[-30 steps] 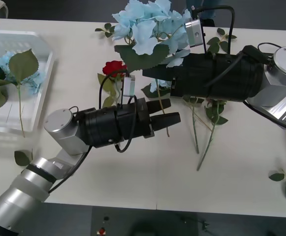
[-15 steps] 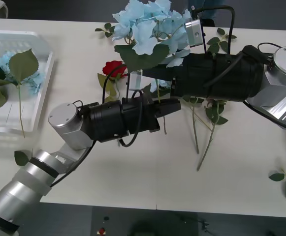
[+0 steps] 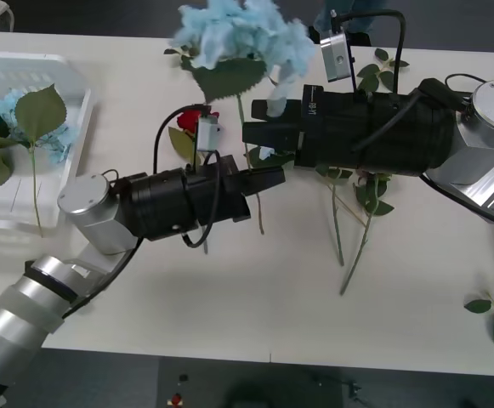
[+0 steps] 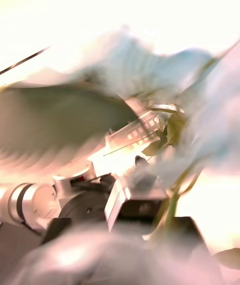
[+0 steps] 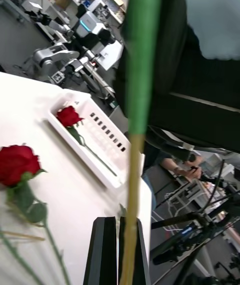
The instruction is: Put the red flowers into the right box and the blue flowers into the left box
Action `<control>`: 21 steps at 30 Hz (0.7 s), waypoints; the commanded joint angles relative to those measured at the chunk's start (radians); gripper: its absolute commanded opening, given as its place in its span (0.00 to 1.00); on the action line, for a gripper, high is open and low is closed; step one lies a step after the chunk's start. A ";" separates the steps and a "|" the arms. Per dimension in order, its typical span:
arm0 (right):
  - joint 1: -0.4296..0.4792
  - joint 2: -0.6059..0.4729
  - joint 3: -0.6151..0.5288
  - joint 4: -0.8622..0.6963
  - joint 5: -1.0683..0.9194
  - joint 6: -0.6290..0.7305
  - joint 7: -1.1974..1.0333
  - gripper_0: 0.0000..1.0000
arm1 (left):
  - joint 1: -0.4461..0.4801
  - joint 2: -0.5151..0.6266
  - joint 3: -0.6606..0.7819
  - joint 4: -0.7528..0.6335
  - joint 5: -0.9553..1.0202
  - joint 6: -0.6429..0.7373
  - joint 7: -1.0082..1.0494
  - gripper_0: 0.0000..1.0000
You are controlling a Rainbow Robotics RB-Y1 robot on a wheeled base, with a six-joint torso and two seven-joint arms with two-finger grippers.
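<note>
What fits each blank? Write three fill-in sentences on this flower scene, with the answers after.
The left pincer grips the blue flower by its ___.
The right box holds one ___ rose.
Another red rose lies on the ___.
Missing words: stem; red; table.

Fabric-looking blue flowers point(image 3: 242, 34), matt black left gripper point(image 3: 268, 180), opaque plastic left box point(image 3: 68, 127), smooth white table point(image 3: 229, 289)
</note>
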 commanded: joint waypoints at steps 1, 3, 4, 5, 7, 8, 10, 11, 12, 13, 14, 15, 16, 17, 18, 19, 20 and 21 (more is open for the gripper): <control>-0.024 0.021 -0.014 -0.032 -0.014 0.006 -0.016 1.00 | -0.001 0.076 0.075 -0.028 -0.007 0.024 0.001 0.00; -0.024 0.023 -0.015 -0.034 -0.014 0.005 -0.016 1.00 | -0.006 0.114 0.113 -0.043 -0.060 0.027 0.001 0.00; -0.026 0.021 -0.014 -0.032 -0.014 0.005 -0.016 1.00 | -0.008 0.130 0.133 -0.051 -0.087 0.027 0.001 0.00; -0.024 0.023 -0.015 -0.032 -0.013 0.005 -0.016 1.00 | -0.009 0.147 0.155 -0.058 -0.114 0.030 0.001 0.00; -0.024 0.020 -0.015 -0.032 -0.014 0.003 -0.016 1.00 | -0.017 0.177 0.207 -0.075 -0.176 0.050 0.001 0.00; -0.024 0.020 -0.015 -0.031 -0.014 0.003 -0.016 1.00 | -0.020 0.185 0.224 -0.078 -0.194 0.059 0.030 0.00; -0.024 0.012 -0.014 -0.020 -0.013 0.000 -0.016 1.00 | -0.037 0.210 0.296 -0.078 -0.281 0.108 0.211 0.00; -0.024 0.009 -0.014 -0.017 -0.011 0.000 -0.016 1.00 | -0.041 0.217 0.316 -0.078 -0.306 0.119 0.252 0.00; -0.024 -0.006 -0.012 -0.005 -0.006 0.000 -0.016 1.00 | -0.057 0.234 0.366 -0.078 -0.366 0.162 0.356 0.00; -0.024 -0.016 -0.009 0.003 0.001 0.000 -0.016 1.00 | -0.063 0.246 0.397 -0.078 -0.401 0.191 0.419 0.00; -0.026 -0.026 -0.008 0.011 0.009 -0.003 -0.016 1.00 | -0.070 0.259 0.425 -0.078 -0.432 0.220 0.478 0.00; -0.024 -0.039 -0.006 0.014 0.023 -0.006 -0.016 1.00 | -0.080 0.271 0.455 -0.077 -0.464 0.249 0.533 0.00; -0.024 -0.054 -0.006 0.017 0.046 -0.012 -0.016 1.00 | -0.089 0.294 0.488 -0.078 -0.510 0.284 0.600 0.00; -0.024 -0.062 -0.008 0.018 0.058 -0.013 -0.016 1.00 | -0.095 0.306 0.501 -0.078 -0.531 0.303 0.636 0.00; -0.026 -0.083 -0.006 0.021 0.087 -0.018 -0.016 1.00 | -0.103 0.332 0.529 -0.078 -0.577 0.337 0.703 0.00; -0.027 -0.099 -0.005 0.025 0.107 -0.015 -0.016 1.00 | -0.109 0.349 0.547 -0.078 -0.608 0.355 0.740 0.00; -0.029 -0.122 0.002 0.028 0.133 -0.015 -0.069 1.00 | -0.113 0.374 0.570 -0.078 -0.646 0.380 0.780 0.00; -0.034 -0.134 0.008 0.029 0.145 -0.017 -0.110 1.00 | -0.116 0.386 0.583 -0.078 -0.665 0.393 0.798 0.00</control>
